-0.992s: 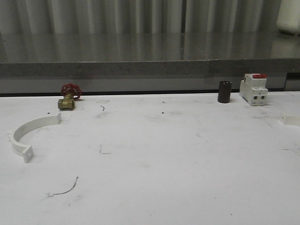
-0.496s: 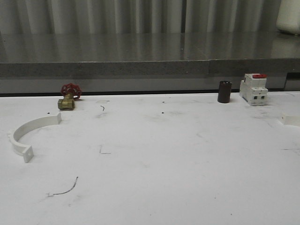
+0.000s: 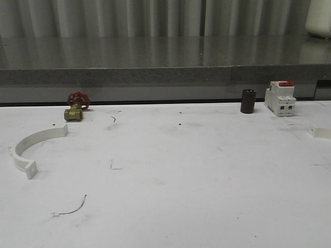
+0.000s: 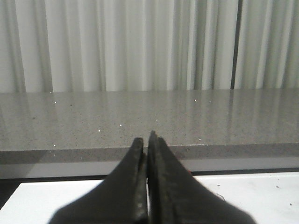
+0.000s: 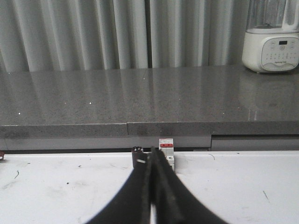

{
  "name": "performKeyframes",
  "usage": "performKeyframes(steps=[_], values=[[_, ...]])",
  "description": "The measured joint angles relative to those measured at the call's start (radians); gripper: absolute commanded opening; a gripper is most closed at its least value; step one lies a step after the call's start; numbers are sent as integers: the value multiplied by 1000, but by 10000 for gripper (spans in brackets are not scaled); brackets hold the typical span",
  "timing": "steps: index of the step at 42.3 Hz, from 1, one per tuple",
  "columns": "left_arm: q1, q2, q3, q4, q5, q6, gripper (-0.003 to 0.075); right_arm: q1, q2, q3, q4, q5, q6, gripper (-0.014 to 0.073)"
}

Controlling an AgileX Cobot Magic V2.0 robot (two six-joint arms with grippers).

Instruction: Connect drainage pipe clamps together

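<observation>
1. Table (image 3: 170, 206): white worktop across the lower two thirds of the front frame, grey counter (image 3: 155, 57) behind it.
2. Left clamp half (image 3: 32, 146): white half-ring lying flat, left-centre of the front frame, open side toward the middle, tab ends at upper right and lower left.
3. Second clamp half (image 3: 320, 132): just a white tab at the right edge, mid-height; rest cut off. Judged to be the mate, can't confirm shape.
4. Breaker (image 3: 280, 97), dark cylinder (image 3: 247, 101): upper right, near each other. Brass valve (image 3: 75, 107) with red wheel: upper left, beyond the left half.
5. Left gripper (image 4: 145, 177): bottom centre of left wrist frame, fingers pressed together, holding nothing.
6. Right gripper (image 5: 152, 186): bottom centre of right wrist frame, fingers closed flat, empty; breaker just past the tips.
7. Step: nothing picked up yet, halves well apart, pre-grasp.
8. Next, I'd say: each gripper needs to spread, drop onto its own half, then bring tabs face to face.
</observation>
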Motion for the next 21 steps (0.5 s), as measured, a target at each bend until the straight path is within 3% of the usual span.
performKeyframes(steps=[6, 21], values=[[0, 161, -156, 0, 140, 0, -20, 0, 146, -122, 0, 104, 0, -120], [0, 400, -170, 0, 277, 0, -20, 0, 368, -142, 0, 236, 0, -120]])
